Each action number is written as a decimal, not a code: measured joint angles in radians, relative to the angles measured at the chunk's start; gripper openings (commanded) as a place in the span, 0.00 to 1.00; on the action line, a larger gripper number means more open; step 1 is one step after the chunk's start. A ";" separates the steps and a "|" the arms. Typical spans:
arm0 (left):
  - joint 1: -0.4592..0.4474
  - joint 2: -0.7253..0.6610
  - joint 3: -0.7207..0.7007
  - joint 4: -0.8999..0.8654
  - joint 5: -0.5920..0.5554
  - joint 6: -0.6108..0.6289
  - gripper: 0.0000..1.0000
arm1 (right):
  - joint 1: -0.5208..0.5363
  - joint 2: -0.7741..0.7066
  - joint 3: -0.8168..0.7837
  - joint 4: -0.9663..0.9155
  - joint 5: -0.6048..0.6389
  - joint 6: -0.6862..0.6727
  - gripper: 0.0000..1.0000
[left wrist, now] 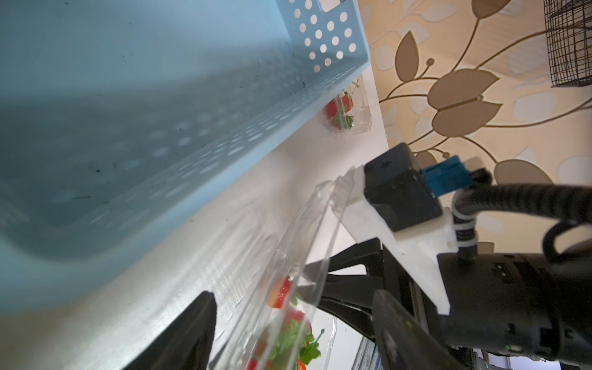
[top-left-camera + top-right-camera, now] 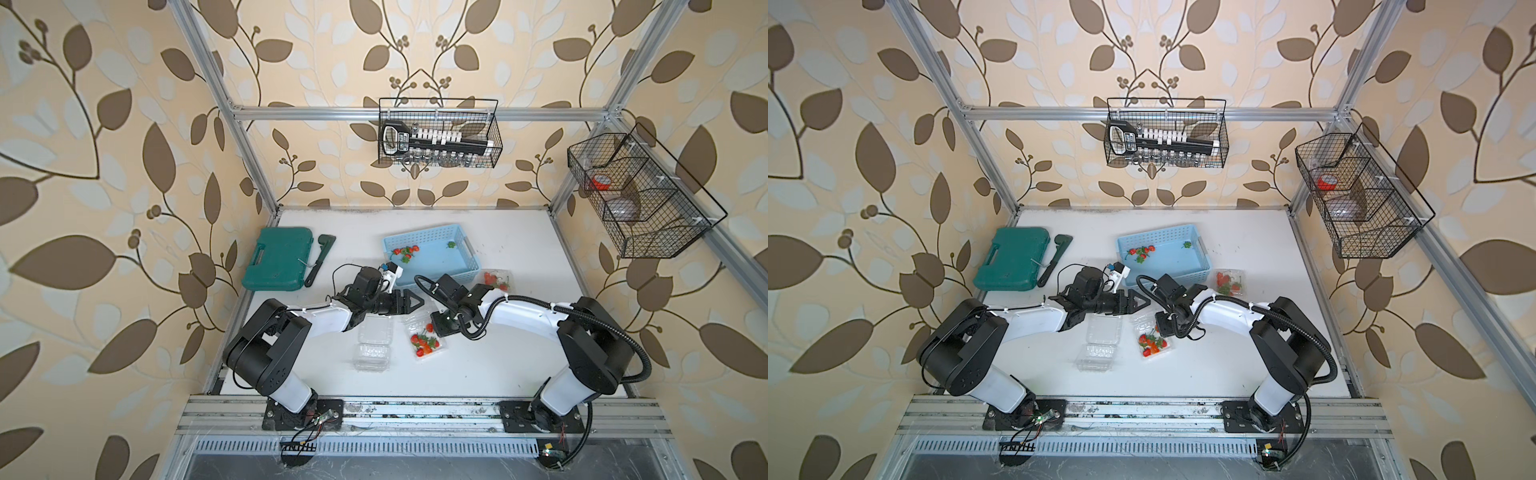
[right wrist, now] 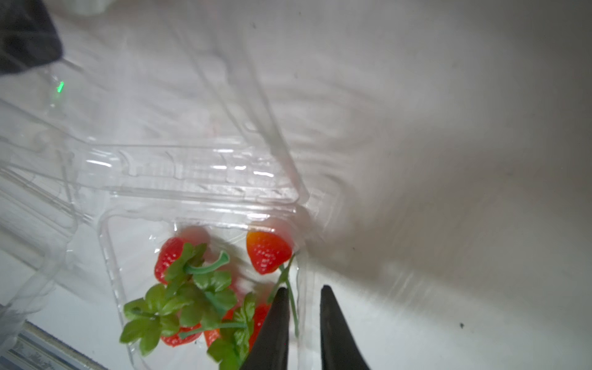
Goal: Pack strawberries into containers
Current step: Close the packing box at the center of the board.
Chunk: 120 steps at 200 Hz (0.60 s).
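Right gripper (image 3: 303, 288) is parked right on the side wall of the open box (image 3: 105, 250). One finger sits inside with the berries (image 3: 267, 251), the other outside over the table (image 2: 478, 365), and the clear wall runs up the gap between them. The jaws are only a little apart, and neither pad looks pressed against the plastic. A green stem passes just beside the inner tip, and the nearest berry lies a bit beyond it, in the box's corner.

Left gripper (image 2: 420, 305) comes in from the left, at the box's lid (image 1: 307, 230). In the left wrist view the lid stands tilted up between its two fingers. They're clearly apart, much wider than the thin sheet, so it isn't clamped. Can't tell if either pad touches it.

In both top views that box sits mid-table between the arms, near the blue basket (image 2: 469, 249).
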 measured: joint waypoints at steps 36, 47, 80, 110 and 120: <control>0.000 0.000 0.000 0.018 0.003 0.006 0.78 | -0.009 -0.004 -0.005 0.013 0.000 0.001 0.35; -0.001 0.000 0.000 0.022 0.003 0.007 0.78 | -0.017 -0.020 -0.017 0.013 0.000 0.000 0.36; -0.014 -0.003 0.010 0.009 0.011 0.018 0.78 | -0.084 -0.154 -0.059 0.004 -0.019 0.005 0.37; -0.033 -0.028 0.011 -0.006 0.018 0.031 0.78 | -0.178 -0.280 -0.109 0.025 -0.061 0.012 0.38; -0.042 -0.037 0.013 -0.011 0.018 0.035 0.78 | -0.205 -0.304 -0.138 0.034 -0.081 0.016 0.38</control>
